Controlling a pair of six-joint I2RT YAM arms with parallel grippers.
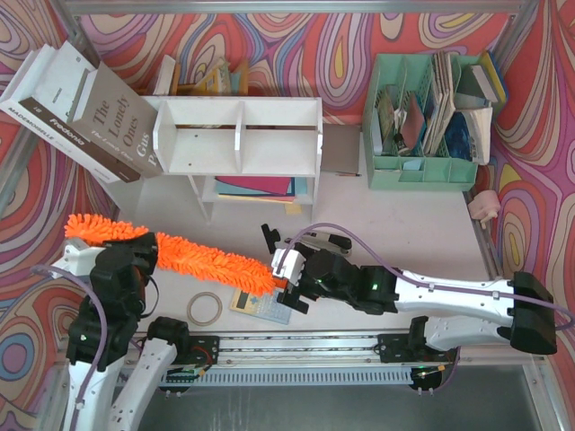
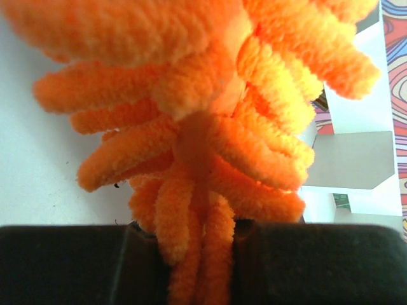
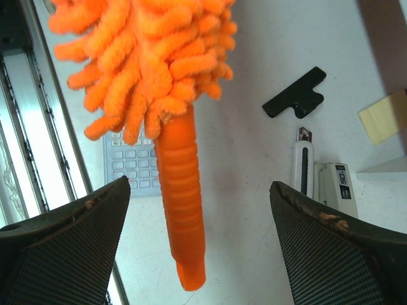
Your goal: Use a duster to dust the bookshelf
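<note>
L gripper (image 2: 191, 260) clamped on duster (image 1: 211, 260) fluff; R gripper (image 3: 198, 210) open astride its handle. I see calculator (image 1: 260, 305) and tape roll (image 1: 204, 308) beneath, by table (image 1: 422, 233) front edge.

Seen from above, the light is bright and even, falling from overhead, so only short soft shadows lie on the table (image 1: 422, 224) under the bookshelf (image 1: 241, 135) and the arms, and the picture is sharp to its corners. The left wrist view is blurred, because the duster (image 2: 203, 127) hangs too close to focus; its strands glow saturated orange and the table behind is washed out nearly white. The right wrist view is crisp on the ribbed handle, with a dull shadow in its upper right corner
</note>
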